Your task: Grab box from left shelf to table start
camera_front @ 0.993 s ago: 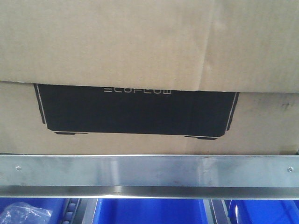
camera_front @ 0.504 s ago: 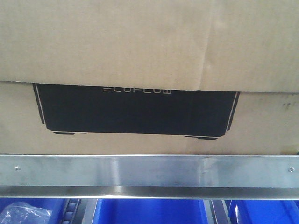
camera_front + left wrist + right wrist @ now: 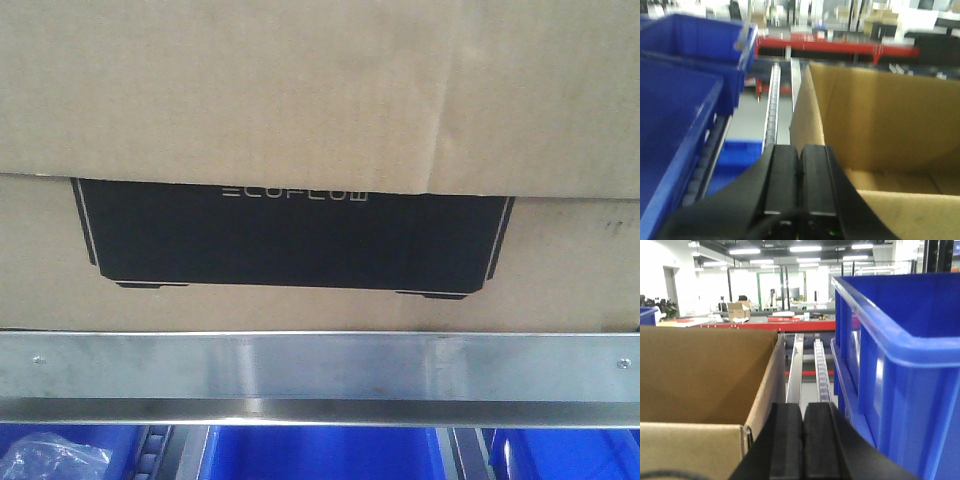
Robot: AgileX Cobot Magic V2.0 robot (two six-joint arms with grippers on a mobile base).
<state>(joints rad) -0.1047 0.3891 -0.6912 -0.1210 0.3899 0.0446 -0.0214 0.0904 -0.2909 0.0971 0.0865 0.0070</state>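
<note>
The brown cardboard box (image 3: 300,90) with its black ECOFLOW panel (image 3: 290,235) fills the front view, sitting on the left shelf behind the silver rail (image 3: 320,365). In the left wrist view my left gripper (image 3: 800,149) is shut with nothing between its fingers, just outside the box's left wall (image 3: 805,115). In the right wrist view my right gripper (image 3: 803,407) is shut and empty, just outside the box's right wall (image 3: 765,385). The box's top is open. The table is out of view.
Blue bins flank the box, on the left (image 3: 675,135) and on the right (image 3: 900,355). White roller tracks (image 3: 771,112) (image 3: 821,370) run along the shelf beside each gripper. More blue bins (image 3: 320,455) sit under the rail. A red rack stands far behind.
The box's black panel looks a trace wider in the front view. Nothing else has visibly moved.
</note>
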